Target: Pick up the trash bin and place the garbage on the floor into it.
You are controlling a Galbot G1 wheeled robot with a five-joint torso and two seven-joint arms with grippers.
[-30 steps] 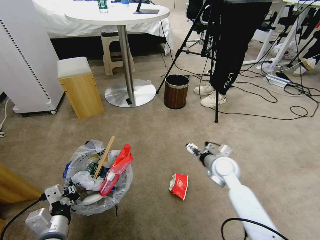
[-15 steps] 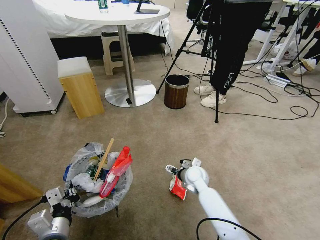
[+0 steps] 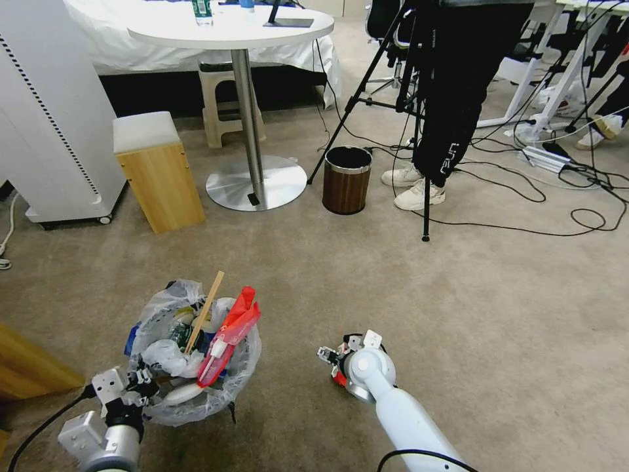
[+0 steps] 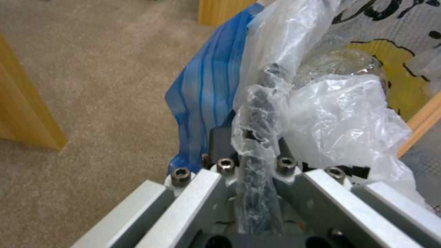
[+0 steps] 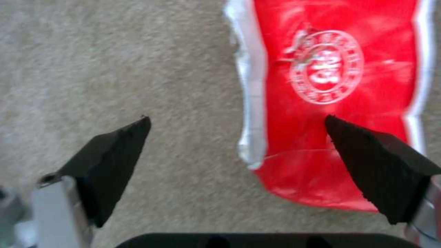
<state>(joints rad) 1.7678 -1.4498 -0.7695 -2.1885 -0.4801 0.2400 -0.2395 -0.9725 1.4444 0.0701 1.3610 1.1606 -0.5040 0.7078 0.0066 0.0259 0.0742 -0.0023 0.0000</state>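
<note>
The trash bin (image 3: 196, 400), lined with a crinkly white bag, stands on the beige floor (image 3: 458, 295) at the near left. It holds garbage: a wooden stick (image 3: 204, 311), a long red packet (image 3: 229, 341) and white papers. My left gripper (image 3: 134, 383) is shut on the bin's near rim; the left wrist view shows that gripper (image 4: 253, 151) pinching bag (image 4: 330, 113) and dark rim, beside a blue wrapper (image 4: 202, 96). My right gripper (image 3: 331, 357) hangs low over a crushed red-white cup (image 5: 330, 86) on the carpet. That gripper (image 5: 237, 119) is open, one finger above the cup, the other above bare carpet.
A brown wood-grain bin (image 3: 346, 178) stands farther off by the round table's base (image 3: 255, 182). A wooden stool box (image 3: 160, 177) and a white unit (image 3: 52, 111) are at the far left. A tripod leg (image 3: 426, 196), a standing person's legs and floor cables (image 3: 576, 216) fill the far right.
My right arm has swung down and toward the near left, and its wrist now covers most of the red cup. The left gripper and the bin have barely shifted.
</note>
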